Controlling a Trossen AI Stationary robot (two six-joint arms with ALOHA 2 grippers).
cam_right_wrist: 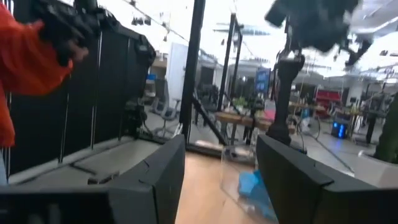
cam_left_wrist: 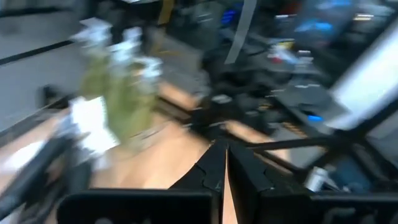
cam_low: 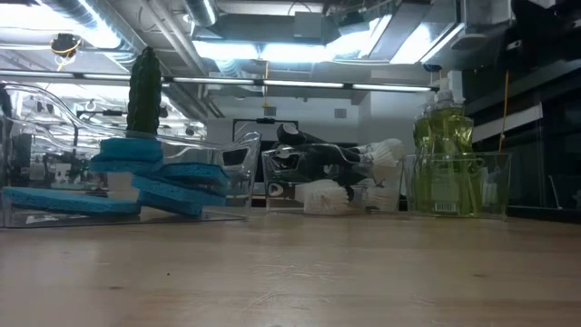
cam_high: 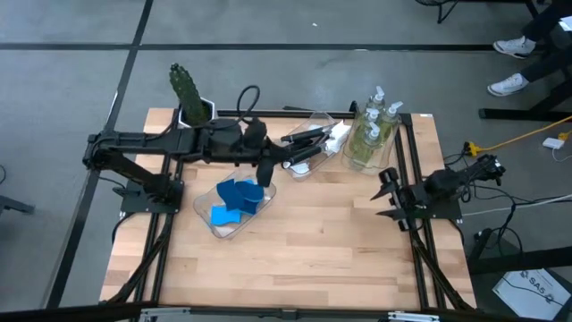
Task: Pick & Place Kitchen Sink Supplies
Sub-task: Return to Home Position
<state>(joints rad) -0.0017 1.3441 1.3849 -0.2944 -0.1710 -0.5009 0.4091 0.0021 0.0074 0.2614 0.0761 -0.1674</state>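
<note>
High view: overhead, slanting down, whole worktop [cam_high: 295, 250].
Low view: worktop height, level, close to sponges [cam_low: 163, 182] and soap bottles [cam_low: 445, 163]; both shared with overhead.
Left wrist view: past left hand [cam_left_wrist: 222, 149] toward soap bottles.
Right wrist view: past right hand [cam_right_wrist: 221, 168] toward sponges.

2 matte black jointed arms, left arm [cam_high: 152, 140], right arm [cam_high: 447, 183]; black cable loop [cam_high: 248, 93]; blocky wedge-shaped fingers [cam_right_wrist: 146, 180].

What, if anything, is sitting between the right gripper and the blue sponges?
Only the wall of the clear bin holding the blue sponges; the table from there to the open right gripper shows nothing else. The left gripper, shut, hangs at that bin's edge, close beside that path.
</note>
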